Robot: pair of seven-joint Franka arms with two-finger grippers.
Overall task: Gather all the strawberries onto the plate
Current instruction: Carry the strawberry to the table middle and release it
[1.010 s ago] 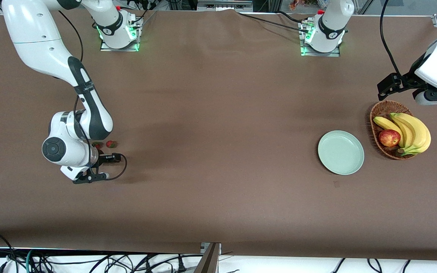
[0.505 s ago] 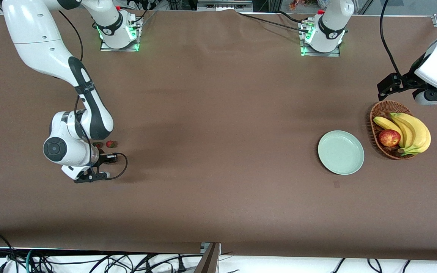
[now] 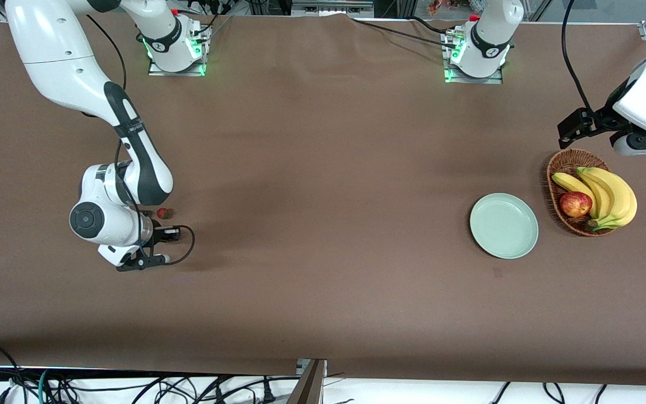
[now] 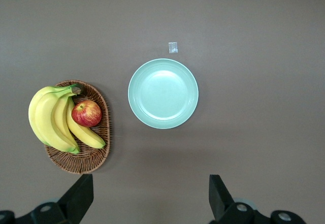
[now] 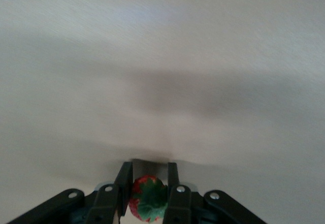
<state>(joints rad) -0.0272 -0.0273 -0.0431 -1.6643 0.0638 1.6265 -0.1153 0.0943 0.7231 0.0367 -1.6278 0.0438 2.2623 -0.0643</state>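
Observation:
In the right wrist view my right gripper (image 5: 148, 172) is shut on a red strawberry (image 5: 148, 198) with a green cap, which sits between its two black fingers (image 5: 124, 176). From the front, the right arm's hand (image 3: 111, 227) hangs low over the table at its own end and hides that berry. Another strawberry (image 3: 163, 213) lies on the table beside the hand. The mint-green plate (image 3: 504, 225) (image 4: 162, 93) is empty, toward the left arm's end. My left gripper (image 4: 151, 203) waits open, high above the table beside the plate and basket.
A brown wicker basket (image 3: 558, 163) (image 4: 81, 163) with bananas (image 3: 609, 193) and a red-yellow apple (image 3: 575, 203) stands beside the plate, toward the left arm's end. A small pale scrap (image 4: 173, 47) lies on the brown table cover near the plate.
My right gripper has closed on a strawberry. Its hand has shifted slightly toward the left arm's end and now covers a second berry that showed beside it. The left arm has not moved.

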